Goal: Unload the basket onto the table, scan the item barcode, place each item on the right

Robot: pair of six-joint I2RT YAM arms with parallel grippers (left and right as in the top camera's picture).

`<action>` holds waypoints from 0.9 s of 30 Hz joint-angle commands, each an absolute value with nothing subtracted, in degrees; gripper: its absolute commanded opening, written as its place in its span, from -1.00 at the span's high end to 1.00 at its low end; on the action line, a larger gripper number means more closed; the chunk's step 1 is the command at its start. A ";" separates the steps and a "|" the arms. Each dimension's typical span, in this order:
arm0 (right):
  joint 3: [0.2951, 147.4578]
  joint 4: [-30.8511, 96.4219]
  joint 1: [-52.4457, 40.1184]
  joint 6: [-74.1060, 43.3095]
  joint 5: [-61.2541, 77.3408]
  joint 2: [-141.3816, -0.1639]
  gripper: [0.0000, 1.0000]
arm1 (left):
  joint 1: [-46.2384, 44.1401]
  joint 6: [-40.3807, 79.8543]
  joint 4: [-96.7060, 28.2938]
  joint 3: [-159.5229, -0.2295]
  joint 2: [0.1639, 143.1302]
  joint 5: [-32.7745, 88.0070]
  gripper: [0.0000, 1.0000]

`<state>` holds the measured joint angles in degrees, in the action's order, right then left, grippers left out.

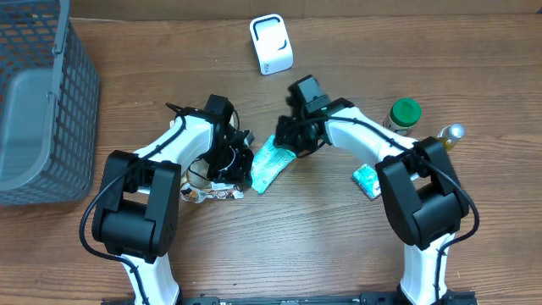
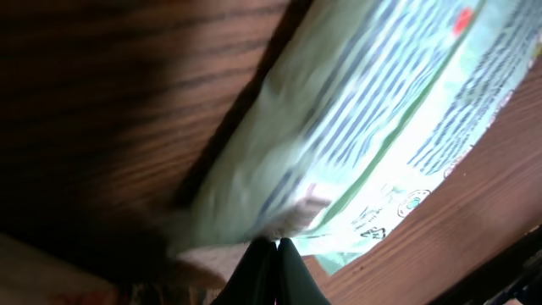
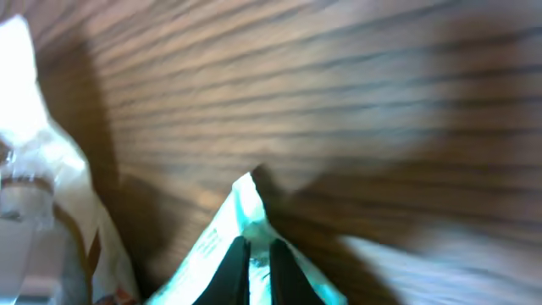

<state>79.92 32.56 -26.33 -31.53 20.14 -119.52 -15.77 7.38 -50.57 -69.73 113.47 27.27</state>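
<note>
Mid-tabletop (image 1: 322, 246), pouch (image 1: 267, 169) sits between both arms, well short of scanner (image 1: 271, 44) at the far edge. Right jaws nearly closed, pinching pouch's top corner, likely to lift and present it to scanner. Left jaws fully closed, tips at pouch's edge; grip there unclear, maybe steadying

Scanner (image 1: 271, 44) behind pouch (image 1: 269, 165), basket (image 1: 76, 85) far left, bottles (image 1: 405, 114) right
</note>
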 commanded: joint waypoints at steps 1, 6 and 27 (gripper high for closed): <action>78.61 32.69 -23.66 -31.75 18.09 -119.83 0.85 | -16.19 8.45 -50.04 -69.08 113.14 26.81 0.89; 81.97 34.33 -23.14 -28.36 23.90 -119.52 0.84 | -15.92 8.60 -51.05 -70.43 112.99 27.70 0.92; 83.55 47.16 -31.14 -27.49 24.88 -117.97 0.54 | -15.75 9.89 -53.84 -77.34 112.20 20.73 0.78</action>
<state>84.05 47.35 -30.11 -27.35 29.76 -119.15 -14.72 8.78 -55.13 -79.31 113.45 21.89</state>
